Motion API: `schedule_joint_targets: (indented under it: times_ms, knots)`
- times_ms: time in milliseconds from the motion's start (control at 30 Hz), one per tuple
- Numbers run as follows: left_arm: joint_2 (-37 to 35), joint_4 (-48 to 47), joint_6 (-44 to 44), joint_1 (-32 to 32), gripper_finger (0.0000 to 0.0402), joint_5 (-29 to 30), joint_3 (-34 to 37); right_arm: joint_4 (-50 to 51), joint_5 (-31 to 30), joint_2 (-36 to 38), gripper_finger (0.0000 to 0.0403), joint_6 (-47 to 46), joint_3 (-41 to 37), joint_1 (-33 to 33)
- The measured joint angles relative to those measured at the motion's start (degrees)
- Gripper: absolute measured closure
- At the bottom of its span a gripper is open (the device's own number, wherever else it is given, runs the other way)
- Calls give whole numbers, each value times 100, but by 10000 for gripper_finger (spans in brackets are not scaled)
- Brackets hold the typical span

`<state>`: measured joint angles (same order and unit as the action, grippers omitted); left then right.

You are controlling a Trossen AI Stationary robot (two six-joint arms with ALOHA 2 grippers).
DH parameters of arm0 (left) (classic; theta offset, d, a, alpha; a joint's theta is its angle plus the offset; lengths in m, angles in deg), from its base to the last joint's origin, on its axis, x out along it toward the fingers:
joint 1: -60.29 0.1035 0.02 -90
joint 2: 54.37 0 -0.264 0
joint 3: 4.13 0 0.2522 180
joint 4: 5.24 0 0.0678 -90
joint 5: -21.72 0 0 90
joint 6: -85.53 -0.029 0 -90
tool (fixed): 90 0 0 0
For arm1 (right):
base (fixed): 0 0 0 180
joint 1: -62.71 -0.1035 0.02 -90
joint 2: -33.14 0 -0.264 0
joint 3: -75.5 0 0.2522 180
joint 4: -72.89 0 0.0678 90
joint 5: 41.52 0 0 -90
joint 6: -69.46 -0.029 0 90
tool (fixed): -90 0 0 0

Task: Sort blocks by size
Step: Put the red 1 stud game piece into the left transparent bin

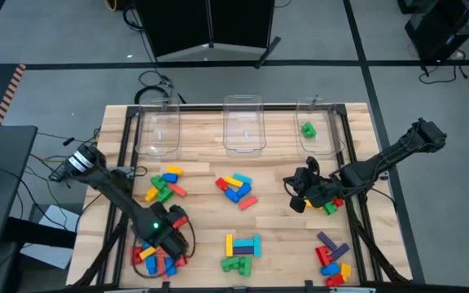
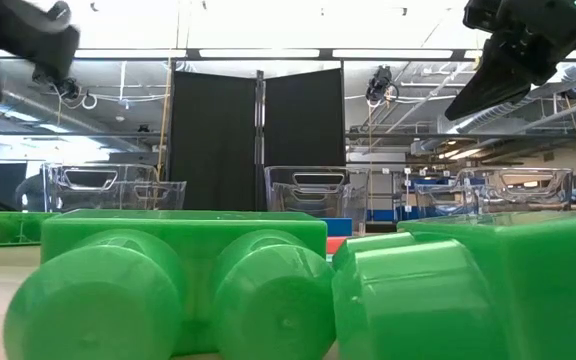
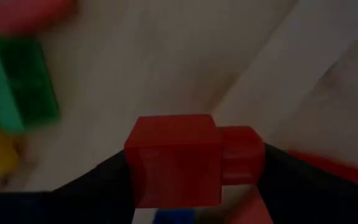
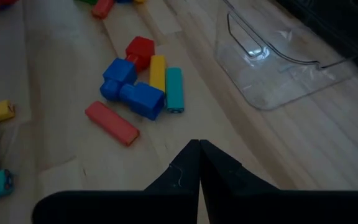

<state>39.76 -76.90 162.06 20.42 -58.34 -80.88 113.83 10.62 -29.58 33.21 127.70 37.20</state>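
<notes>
Blocks lie in loose piles on the wooden table: near the left (image 1: 165, 185), in the middle (image 1: 236, 189), at the front (image 1: 241, 252), front right (image 1: 332, 259) and front left (image 1: 155, 256). My left gripper (image 1: 169, 234) hangs over the front-left pile, pointing down and gripping a red block (image 3: 176, 158). My right gripper (image 1: 298, 194) is shut and empty, slanting down right of the middle pile (image 4: 135, 87). One green block (image 1: 308, 129) lies in the right bin (image 1: 322, 130). My left gripper pinches the red block between its two fingers (image 3: 101, 180), one on the plain end and one beside the stud end (image 3: 241, 155). The fingers come from above, pointing down. The block sits level between them, above the table's wood.
Three clear bins stand along the far edge: left (image 1: 157, 130), middle (image 1: 244, 124) and right. A few blocks (image 1: 330, 207) lie under the right arm. Large green blocks (image 2: 168, 290) fill the low view's foreground. Bare wood lies between the piles.
</notes>
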Motion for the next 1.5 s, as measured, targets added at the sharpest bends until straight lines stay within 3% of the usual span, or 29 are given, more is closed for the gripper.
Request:
schedule_joint_targets:
  times_ms: [367,667,1033,1333,1500]
  knots:
    - [-1434,-577,-919,923,122,1173,-3,-4,0,0,383,2,0,2]
    - [-2320,-1517,-2134,2531,122,1461,-10,-8,0,0,383,43,0,9]
    - [-2800,-1488,-4481,5627,122,1456,-12,-7,-2,0,383,48,0,11]
    - [-2624,-681,-6144,7903,122,613,-12,-8,-4,0,383,153,0,117]
    - [-2308,-300,-6579,8625,122,259,233,-7,-7,0,383,153,0,172]
